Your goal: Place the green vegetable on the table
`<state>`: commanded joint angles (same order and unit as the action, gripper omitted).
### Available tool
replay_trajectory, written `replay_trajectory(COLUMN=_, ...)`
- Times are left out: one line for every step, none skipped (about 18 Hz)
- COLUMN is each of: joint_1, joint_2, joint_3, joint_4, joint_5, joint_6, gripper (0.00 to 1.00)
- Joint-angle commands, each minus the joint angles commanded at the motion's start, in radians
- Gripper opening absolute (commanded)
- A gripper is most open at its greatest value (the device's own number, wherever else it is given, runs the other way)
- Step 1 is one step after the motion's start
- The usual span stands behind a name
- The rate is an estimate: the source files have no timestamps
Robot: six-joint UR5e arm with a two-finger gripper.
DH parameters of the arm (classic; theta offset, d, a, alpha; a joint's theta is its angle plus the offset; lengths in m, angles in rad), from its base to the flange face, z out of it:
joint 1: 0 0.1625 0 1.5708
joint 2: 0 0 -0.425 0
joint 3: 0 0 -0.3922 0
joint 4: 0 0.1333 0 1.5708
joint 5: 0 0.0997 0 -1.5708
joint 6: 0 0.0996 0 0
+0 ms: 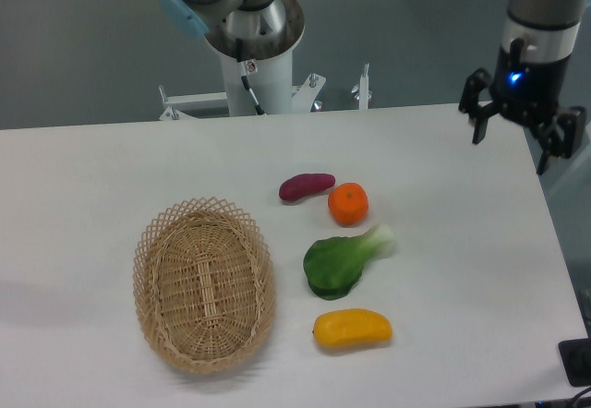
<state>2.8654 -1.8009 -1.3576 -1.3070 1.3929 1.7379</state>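
On the table point(120, 159): four toy foods and a basket.
Green vegetable point(343, 262): lies flat right of centre, pale stem pointing to the far right.
Neighbours: orange point(348, 204) just beyond the stem; purple sweet potato point(306, 186) left of the orange; yellow fruit point(352, 328) nearer the front.
Wicker basket point(204, 283): left of the vegetable, apart from it.
Gripper point(523, 137): raised over the far right edge, fingers spread, grasping nothing, well apart from the vegetable.

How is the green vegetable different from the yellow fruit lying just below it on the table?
The green vegetable is dark green with a pale stem; the yellow fruit is one plain yellow-orange colour. The vegetable is somewhat bigger and lies slanted, its stem pointing to the far right; the fruit lies nearly level. Both rest on the white table, outside the basket, and the gripper touches neither.
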Motion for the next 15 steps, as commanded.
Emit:
replay_trajectory(joint_1=0.0, joint_2=0.0, joint_3=0.0, joint_4=0.002, joint_5=0.0, joint_6=0.009, gripper=1.0)
replay_trajectory(joint_1=-0.001, joint_2=0.0, joint_3=0.0, joint_4=0.003, joint_5=-0.002, joint_6=0.009, gripper=1.0)
replay_trajectory(joint_1=-0.002, joint_2=0.0, joint_3=0.0, joint_4=0.005, joint_5=-0.002, joint_6=0.009, gripper=1.0)
replay_trajectory(joint_1=-0.002, joint_2=0.0, joint_3=0.0, joint_4=0.005, joint_5=-0.008, joint_6=0.009, gripper=1.0)
replay_trajectory(joint_1=0.0, joint_2=0.0, joint_3=0.0, joint_4=0.005, joint_5=-0.015, joint_6=0.009, gripper=1.0)
replay_trajectory(joint_1=0.0, joint_2=0.0, joint_3=-0.003, joint_4=0.006, joint_5=-0.02, joint_6=0.009, gripper=1.0)
replay_trajectory(joint_1=0.0, joint_2=0.0, joint_3=-0.006, joint_4=0.008, joint_5=-0.022, joint_6=0.009, gripper=1.0)
replay_trajectory(joint_1=0.0, joint_2=0.0, joint_3=-0.008, joint_4=0.008, joint_5=-0.022, joint_6=0.009, gripper=1.0)
replay_trajectory(joint_1=0.0, joint_2=0.0, joint_3=-0.008, joint_4=0.009, joint_5=-0.023, joint_6=0.009, gripper=1.0)
replay_trajectory(joint_1=0.0, joint_2=0.0, joint_3=-0.008, joint_4=0.009, joint_5=-0.023, joint_6=0.009, gripper=1.0)
replay_trajectory(joint_1=0.0, joint_2=0.0, joint_3=-0.008, joint_4=0.009, joint_5=-0.028, joint_6=0.006, gripper=1.0)
replay_trajectory(joint_1=0.0, joint_2=0.0, joint_3=-0.008, joint_4=0.009, joint_5=-0.031, joint_6=0.003, gripper=1.0)
replay_trajectory(joint_1=0.0, joint_2=0.002, joint_3=-0.008, joint_4=0.009, joint_5=-0.031, joint_6=0.0, gripper=1.0)
replay_trajectory(joint_1=0.0, joint_2=0.0, joint_3=-0.006, joint_4=0.009, joint_5=-0.031, joint_6=-0.001, gripper=1.0)
replay_trajectory(joint_1=-0.001, joint_2=0.0, joint_3=-0.006, joint_4=0.009, joint_5=-0.031, joint_6=-0.005, gripper=1.0)
